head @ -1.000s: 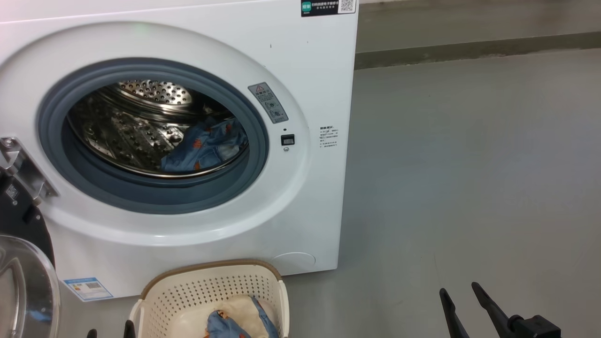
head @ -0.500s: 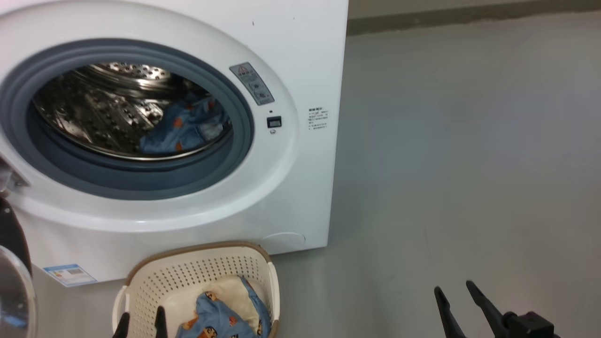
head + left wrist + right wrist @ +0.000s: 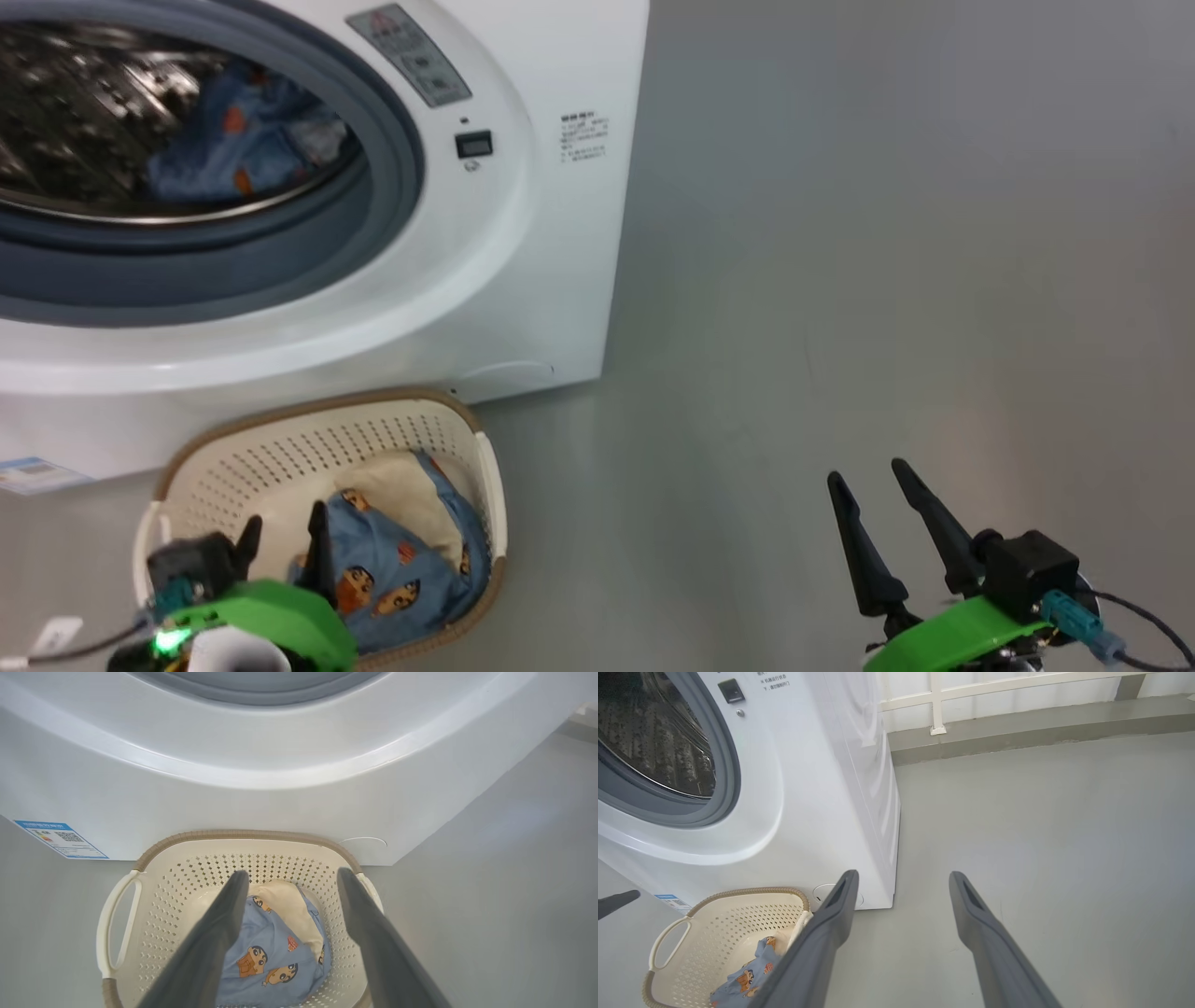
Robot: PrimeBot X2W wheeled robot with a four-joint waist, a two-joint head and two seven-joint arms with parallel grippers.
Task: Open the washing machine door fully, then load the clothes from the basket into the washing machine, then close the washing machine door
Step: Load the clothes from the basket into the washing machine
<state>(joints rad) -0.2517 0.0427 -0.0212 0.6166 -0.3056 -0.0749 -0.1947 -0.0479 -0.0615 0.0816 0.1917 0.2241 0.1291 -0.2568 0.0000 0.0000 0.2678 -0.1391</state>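
- Head view: the left end effector (image 3: 283, 527) hangs wide open and empty over the basket (image 3: 308, 408), which stands on the floor (image 3: 840, 280) against the foot of the washing machine (image 3: 523, 280). The clothes (image 3: 392, 569) lie heaped toward the basket's right side. A descent off that heap could jab the perforated wall and shove the light basket.
- One blue garment (image 3: 224, 149) lies in the drum (image 3: 56, 103). The heap looks loose, so a shallow pinch may lift one layer only, or drag the cream piece (image 3: 392, 485) out and drop it on the floor.
- Left wrist view: the two fingers (image 3: 210, 942) frame the printed blue fabric without touching it. The machine's front rises just behind the basket, so a hasty lift risks knocking it.
- Right wrist view: the right end effector (image 3: 901, 875) is spread wide, holding nothing, above bare floor well right of the basket. If it swings in, it could foul the left one.
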